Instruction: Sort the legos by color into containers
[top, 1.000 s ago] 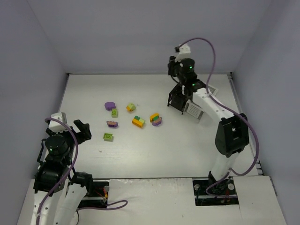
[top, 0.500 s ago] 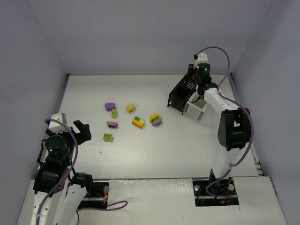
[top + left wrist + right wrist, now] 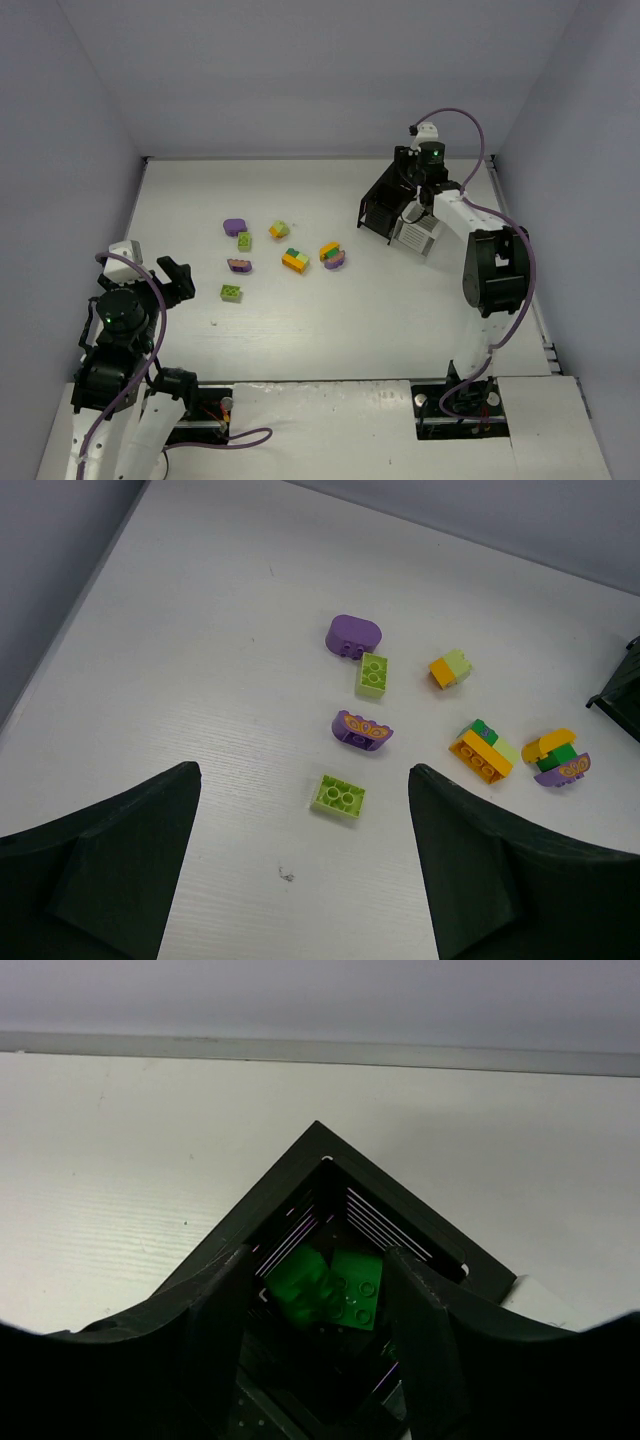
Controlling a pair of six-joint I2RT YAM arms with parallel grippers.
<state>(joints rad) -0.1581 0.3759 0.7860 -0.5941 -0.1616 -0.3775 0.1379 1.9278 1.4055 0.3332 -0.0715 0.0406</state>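
Right arm has swung across the containers to hang over their black half, and the right gripper has gone from closed to parted.
Its fingers are spread and pinch nothing. Two dark green bricks lie in the black bin directly beneath and between them, probably a colour drop just made. Left gripper is spread wide and empty, parked well above the table with the unsorted legos ahead of it. The lime brick is nearest, between its fingers, with the purple rounded brick and the orange-and-green stacks beyond, likely staged for the next pick.
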